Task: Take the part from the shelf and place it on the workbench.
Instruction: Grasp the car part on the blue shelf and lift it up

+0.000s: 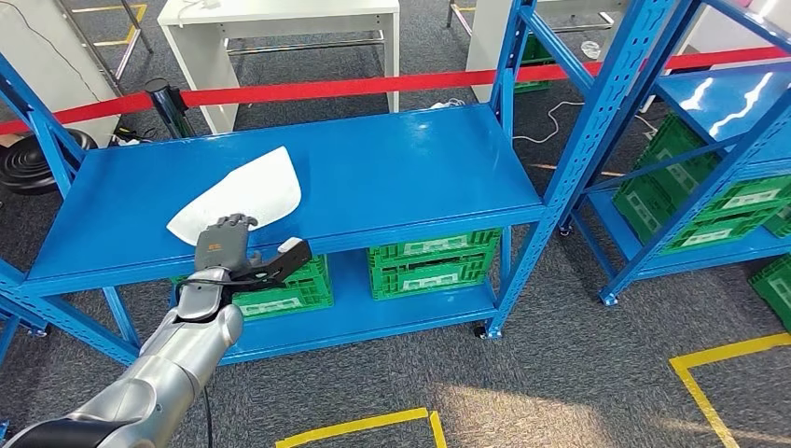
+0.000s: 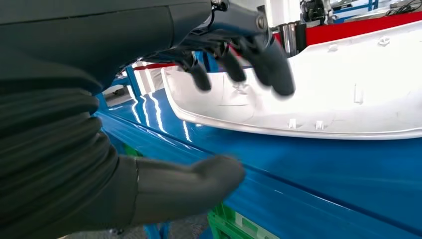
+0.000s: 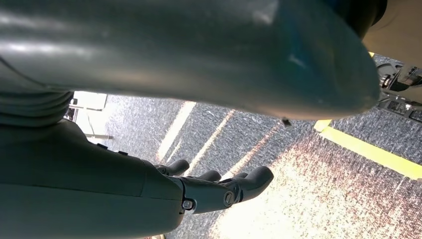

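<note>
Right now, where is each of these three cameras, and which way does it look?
Head view: high on the body, looking down at the blue shelf, white part and left hand.
Left wrist view: behind the left hand, facing the same white part.
Right wrist view: by the hanging right hand, facing the carpet.

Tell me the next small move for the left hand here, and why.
Probably a short reach forward, then closing on the near edge of the white part. The left hand is at the front edge of the blue shelf, fingers spread above the part's rim, thumb below the shelf edge, nothing gripped yet. The right hand hangs over the floor.
</note>
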Robot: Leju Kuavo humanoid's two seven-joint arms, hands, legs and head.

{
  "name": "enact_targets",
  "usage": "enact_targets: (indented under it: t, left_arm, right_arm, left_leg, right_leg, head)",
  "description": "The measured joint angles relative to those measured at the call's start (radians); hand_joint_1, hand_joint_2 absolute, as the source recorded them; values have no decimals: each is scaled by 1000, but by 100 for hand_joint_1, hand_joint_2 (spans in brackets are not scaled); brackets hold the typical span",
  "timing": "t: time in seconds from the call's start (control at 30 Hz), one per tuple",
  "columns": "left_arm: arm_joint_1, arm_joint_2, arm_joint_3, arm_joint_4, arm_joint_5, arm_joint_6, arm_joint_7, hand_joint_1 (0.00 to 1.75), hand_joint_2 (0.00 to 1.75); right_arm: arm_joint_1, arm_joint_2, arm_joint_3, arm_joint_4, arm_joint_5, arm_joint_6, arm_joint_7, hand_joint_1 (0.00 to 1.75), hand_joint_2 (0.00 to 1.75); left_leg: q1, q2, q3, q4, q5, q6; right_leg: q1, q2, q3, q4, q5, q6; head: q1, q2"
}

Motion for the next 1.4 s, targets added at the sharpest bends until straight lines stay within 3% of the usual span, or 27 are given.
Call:
enact_targets:
  t: [0.2, 0.43, 0.5, 0.63, 0.67, 0.8, 1.1, 1.2, 1.27, 1.33, 1.4]
  left_arm:
    - [1, 0, 8, 1, -1, 0, -1, 161, 175]
    - [1, -1, 9, 2, 0, 0, 0, 171, 175]
    - [1, -1, 10, 3, 1, 0, 0, 162, 175]
    - [2, 0, 15, 6, 2, 0, -1, 11, 175]
    - [2, 0, 16, 7, 3, 2, -2, 0, 175]
    - [4, 0, 18, 7, 11, 13, -25, 0, 0]
    - [5, -2, 42, 6, 54, -37, -89, 0, 0]
    - [5, -1, 51, 5, 59, -43, -91, 0, 0]
    - [3, -2, 54, 1, 62, -44, -93, 0, 0]
    - [1, -3, 59, -2, 67, -45, -96, 0, 0]
    - [1, -5, 63, -2, 69, -46, -97, 0, 0]
  right_arm:
    - [0, 0, 0, 0, -1, 0, 0, 0, 0]
    - [0, 0, 0, 0, -1, 0, 0, 0, 0]
    - [0, 0, 0, 0, -1, 0, 0, 0, 0]
    - [0, 0, 0, 0, -2, 0, 0, 0, 0]
    - [0, 0, 0, 0, -2, 0, 0, 0, 0]
    - [0, 0, 0, 0, -2, 0, 0, 0, 0]
    - [0, 0, 0, 0, -2, 4, 0, 0, 0]
    - [0, 2, 0, 0, -2, 6, 0, 0, 0]
    - [0, 2, 0, 0, -2, 6, 0, 0, 0]
    - [-1, 2, 0, 0, -2, 6, 0, 0, 0]
    - [0, 2, 0, 0, -2, 6, -5, 0, 0]
  left_leg:
    - [0, 0, 0, 0, 0, 0]
    - [0, 0, 0, 0, 0, 0]
    - [0, 0, 0, 0, 0, 0]
    - [0, 0, 0, 0, 0, 0]
    - [0, 0, 0, 0, 0, 0]
    - [0, 0, -1, 0, 0, 0]
    - [-2, 0, -2, 2, 0, 1]
    - [-6, -1, -9, 5, 0, 9]
    - [1, 0, -1, -10, 6, 19]
    - [8, 0, 7, -25, 7, 31]
    - [7, 1, 7, -21, 3, 35]
  right_leg:
    - [0, 0, 0, 0, 0, 0]
    - [0, 0, 0, 0, 0, 0]
    - [0, 0, 0, 0, 0, 0]
    - [0, 0, 0, 0, 0, 0]
    - [0, 0, 0, 0, 0, 0]
    - [0, 0, 0, 0, 0, 0]
    - [-2, 0, 0, -1, 1, 1]
    - [-7, -1, 1, -5, 6, 9]
    - [-5, -1, -2, 1, 1, 14]
    - [-5, -1, -33, 66, -35, 18]
    - [-7, 0, -98, 198, -93, 20]
  head:
    - [0, 0]
    - [0, 0]
    - [0, 0]
    - [0, 0]
    - [0, 0]
    - [0, 0]
    - [0, 0]
    - [0, 0]
    - [0, 0]
    - [3, 0]
    - [5, 0]
